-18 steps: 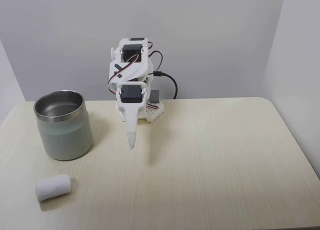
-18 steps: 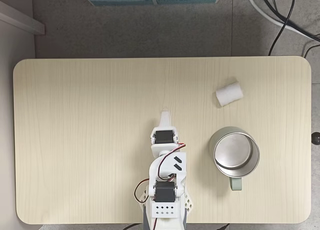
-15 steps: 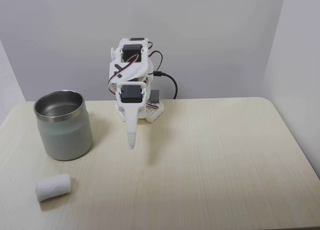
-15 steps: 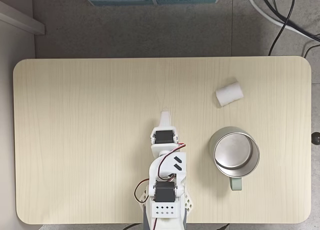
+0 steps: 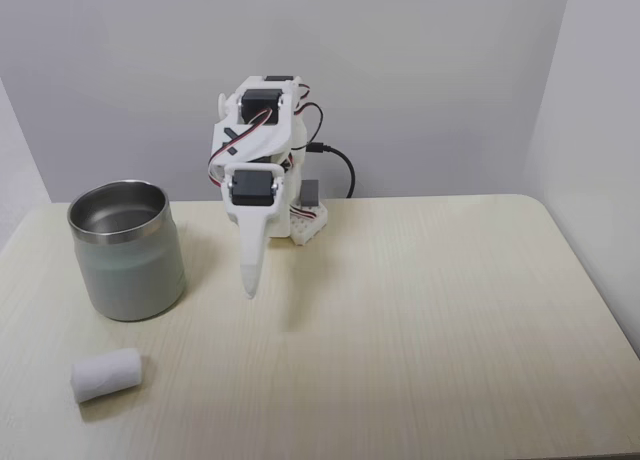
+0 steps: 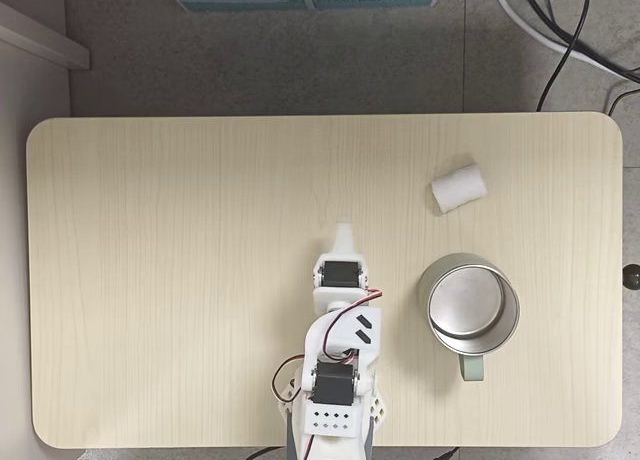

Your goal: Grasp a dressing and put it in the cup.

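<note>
In a fixed view from the front, the dressing [image 5: 105,374] lies on the table left of and nearer the camera than the gripper [image 5: 249,288], the cup [image 5: 126,250] stands empty at its left, fingers together, holding nothing. Grasping and placing both remain.

Lab: bare table [image 6: 180,280], floor cables [image 6: 570,30]

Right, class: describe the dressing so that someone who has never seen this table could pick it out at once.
Start at the pale wooden table and find the grey-green steel cup at its left in the front fixed view. Just in front of it, apart from it, lies the dressing on its side. It is a small soft white cloth roll, far shorter than the cup.
</note>
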Motion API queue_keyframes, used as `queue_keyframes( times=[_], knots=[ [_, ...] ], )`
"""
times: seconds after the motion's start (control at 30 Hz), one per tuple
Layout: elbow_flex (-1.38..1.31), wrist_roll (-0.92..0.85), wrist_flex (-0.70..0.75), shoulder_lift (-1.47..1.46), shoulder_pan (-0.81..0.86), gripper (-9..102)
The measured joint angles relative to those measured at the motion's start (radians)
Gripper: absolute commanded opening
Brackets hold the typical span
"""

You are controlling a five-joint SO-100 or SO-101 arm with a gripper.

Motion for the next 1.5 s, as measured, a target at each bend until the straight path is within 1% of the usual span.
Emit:
queue_keyframes(
  times=[0.33,0.47,0.57,0.7,0.9,1.03,1.13,1.3,1.5],
  knots=[
    [0.002,0.009,-0.009,0.0,0.008,0],
    [0.067,0.018,0.02,0.0,0.008,0],
    [0.152,0.023,0.057,0.0,0.008,0],
    [0.324,0.023,0.156,-0.005,-0.012,0],
    [0.6,0.017,0.285,0.103,-0.034,0],
    [0.752,-0.014,0.345,0.213,-0.029,0],
    [0.864,-0.041,0.4,0.341,0.009,1],
    [1.046,-0.109,0.505,0.558,0.11,8],
    [1.342,-0.275,0.707,0.923,0.242,17]
  ],
)
